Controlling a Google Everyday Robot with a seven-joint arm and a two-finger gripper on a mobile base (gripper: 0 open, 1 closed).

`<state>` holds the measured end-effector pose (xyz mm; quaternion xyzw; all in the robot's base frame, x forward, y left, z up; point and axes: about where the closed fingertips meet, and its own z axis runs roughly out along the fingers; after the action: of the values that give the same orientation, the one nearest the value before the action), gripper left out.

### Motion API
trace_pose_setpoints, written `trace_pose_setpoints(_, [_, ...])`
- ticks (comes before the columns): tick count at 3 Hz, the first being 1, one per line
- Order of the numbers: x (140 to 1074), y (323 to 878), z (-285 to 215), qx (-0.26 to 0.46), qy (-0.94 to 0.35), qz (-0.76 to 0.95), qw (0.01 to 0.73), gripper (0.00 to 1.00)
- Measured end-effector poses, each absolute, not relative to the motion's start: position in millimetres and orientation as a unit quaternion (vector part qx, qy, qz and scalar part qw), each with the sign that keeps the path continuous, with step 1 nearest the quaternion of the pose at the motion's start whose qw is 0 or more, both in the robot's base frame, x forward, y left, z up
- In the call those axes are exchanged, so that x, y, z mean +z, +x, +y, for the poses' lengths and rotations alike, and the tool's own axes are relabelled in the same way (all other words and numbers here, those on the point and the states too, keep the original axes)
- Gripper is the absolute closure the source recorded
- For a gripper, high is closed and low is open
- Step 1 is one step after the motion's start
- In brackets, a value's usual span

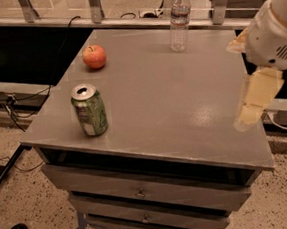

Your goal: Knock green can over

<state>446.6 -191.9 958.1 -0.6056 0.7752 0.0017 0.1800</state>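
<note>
Green can [89,111] upright at near-left corner of table [182,98], untouched, so you're in the approach step. Gripper [251,108] hangs well right of the can; it's fully open, nothing visibly held. Next: long leftward sweep into the can's side. Apple [94,56] sits behind the can; avoid it.
</note>
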Motion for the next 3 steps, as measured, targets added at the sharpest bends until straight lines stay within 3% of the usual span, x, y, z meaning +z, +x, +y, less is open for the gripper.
trace_pose_setpoints(3, [890, 507, -33, 0.224, -0.581, 0.709, 0.331, 0.00])
